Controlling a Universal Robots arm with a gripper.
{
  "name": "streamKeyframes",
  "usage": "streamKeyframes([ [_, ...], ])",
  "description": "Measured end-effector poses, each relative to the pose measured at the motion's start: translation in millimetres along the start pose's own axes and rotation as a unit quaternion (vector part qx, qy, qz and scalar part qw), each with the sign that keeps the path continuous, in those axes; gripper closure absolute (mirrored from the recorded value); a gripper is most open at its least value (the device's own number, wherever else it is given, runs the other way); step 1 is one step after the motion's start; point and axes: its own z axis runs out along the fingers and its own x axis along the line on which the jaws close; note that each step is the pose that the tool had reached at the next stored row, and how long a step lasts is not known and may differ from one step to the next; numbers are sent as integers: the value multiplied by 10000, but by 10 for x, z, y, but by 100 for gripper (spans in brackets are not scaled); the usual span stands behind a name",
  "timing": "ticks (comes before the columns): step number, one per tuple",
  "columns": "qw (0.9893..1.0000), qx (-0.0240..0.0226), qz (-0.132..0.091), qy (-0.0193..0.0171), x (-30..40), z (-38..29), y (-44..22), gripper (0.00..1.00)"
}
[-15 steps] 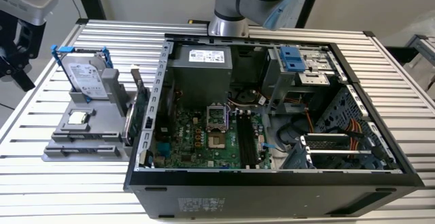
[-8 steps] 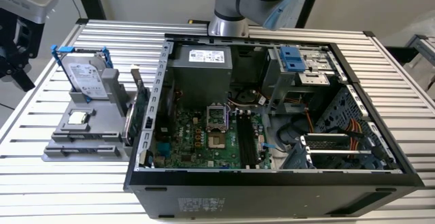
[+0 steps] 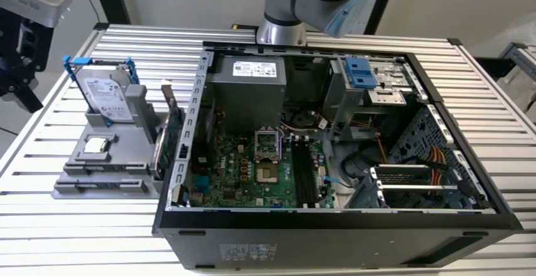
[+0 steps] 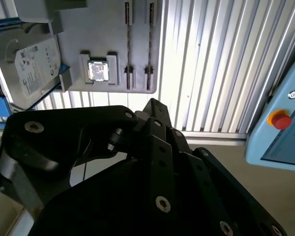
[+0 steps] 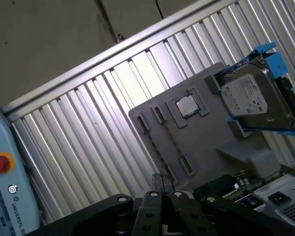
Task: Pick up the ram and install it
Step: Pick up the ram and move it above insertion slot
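The ram is in view. My gripper (image 3: 20, 78) hangs high at the exterior view's left edge, above and beyond the table's side, well away from the open computer case (image 3: 335, 219). In both wrist views its black linkage (image 4: 152, 187) (image 5: 162, 206) fills the foreground. Past it lies the grey parts holder (image 4: 108, 29) (image 5: 196, 142) (image 3: 92, 175), whose two long narrow grooves (image 4: 138, 44) each hold a thin ram stick. The black motherboard slots (image 3: 303, 174) lie inside the case, right of the processor socket.
The holder carries a silver hard drive in a blue frame (image 3: 105, 97) (image 5: 250, 96) and a small square chip (image 4: 99, 70). A green card with a metal bracket (image 3: 170, 135) stands by the case wall. A pale-blue pendant with a red button (image 4: 281, 119) sits off the slatted table (image 3: 84, 226).
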Motion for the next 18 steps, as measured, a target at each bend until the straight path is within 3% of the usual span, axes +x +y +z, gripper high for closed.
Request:
streamKeyframes([
  [18,9991,-2,-429,22,0,0,0,100],
])
